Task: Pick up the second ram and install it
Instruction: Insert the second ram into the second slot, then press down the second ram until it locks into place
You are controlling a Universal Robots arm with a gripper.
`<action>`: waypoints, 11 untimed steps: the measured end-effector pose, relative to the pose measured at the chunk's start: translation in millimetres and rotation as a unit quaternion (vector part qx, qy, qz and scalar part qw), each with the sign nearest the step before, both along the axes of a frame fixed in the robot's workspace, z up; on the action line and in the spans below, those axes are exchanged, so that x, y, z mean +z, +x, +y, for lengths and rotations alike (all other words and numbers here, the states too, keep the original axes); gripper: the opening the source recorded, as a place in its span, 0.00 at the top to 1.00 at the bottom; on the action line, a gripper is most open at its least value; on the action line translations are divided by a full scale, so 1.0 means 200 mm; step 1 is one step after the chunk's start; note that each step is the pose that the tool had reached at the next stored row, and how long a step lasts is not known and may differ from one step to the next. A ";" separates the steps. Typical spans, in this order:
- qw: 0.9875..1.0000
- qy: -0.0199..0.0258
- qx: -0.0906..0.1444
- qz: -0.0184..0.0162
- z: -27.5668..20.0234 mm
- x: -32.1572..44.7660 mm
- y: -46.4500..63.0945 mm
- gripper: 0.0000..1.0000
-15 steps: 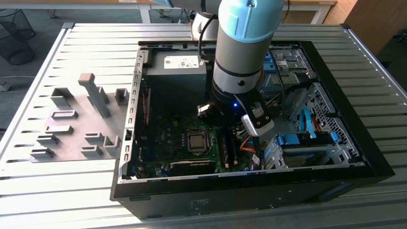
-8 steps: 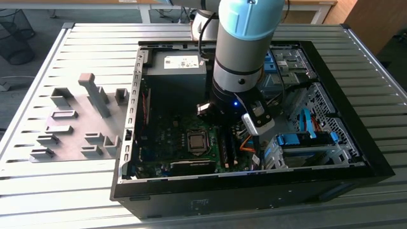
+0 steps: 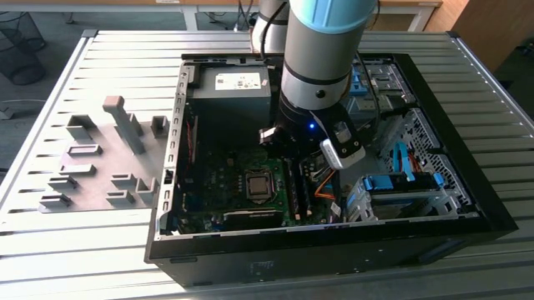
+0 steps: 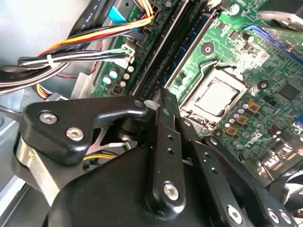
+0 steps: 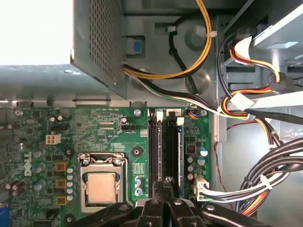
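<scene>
An open computer case [image 3: 492, 212] lies flat on a slatted grey tabletop [image 3: 100, 250], its motherboard [image 3: 225, 187] facing upward. A grey and blue robot arm [image 3: 321, 56] reaches straight down into the case, so that its gripper [image 5: 166, 182] hangs directly over the memory slots [image 5: 165, 151] beside the silver processor in its socket [image 5: 102, 187].

In both wrist views the black fingers [image 4: 165, 118] are drawn together with almost no gap. Their tips meet on the top edge of a thin upright strip, which I judge to be the second ram [image 5: 166, 156], standing in line with one of the slots. The fingers appear to be pinching or pressing down on it, as fits seating a module; whether it is fully seated I cannot tell.

Bundles of yellow, red and black cables [image 5: 265, 179] run beside the slots, close to the working area. On the tabletop, towards the edge away from the case's open drive bays, stand several grey plastic fixture blocks [image 3: 125, 125].
</scene>
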State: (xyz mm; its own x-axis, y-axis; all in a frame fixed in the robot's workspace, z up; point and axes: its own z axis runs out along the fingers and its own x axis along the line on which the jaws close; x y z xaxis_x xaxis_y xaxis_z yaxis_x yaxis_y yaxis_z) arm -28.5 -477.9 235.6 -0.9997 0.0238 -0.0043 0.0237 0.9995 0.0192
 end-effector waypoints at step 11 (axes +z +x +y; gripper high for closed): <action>1.000 0.000 0.000 -0.001 0.000 -0.056 0.00 0.89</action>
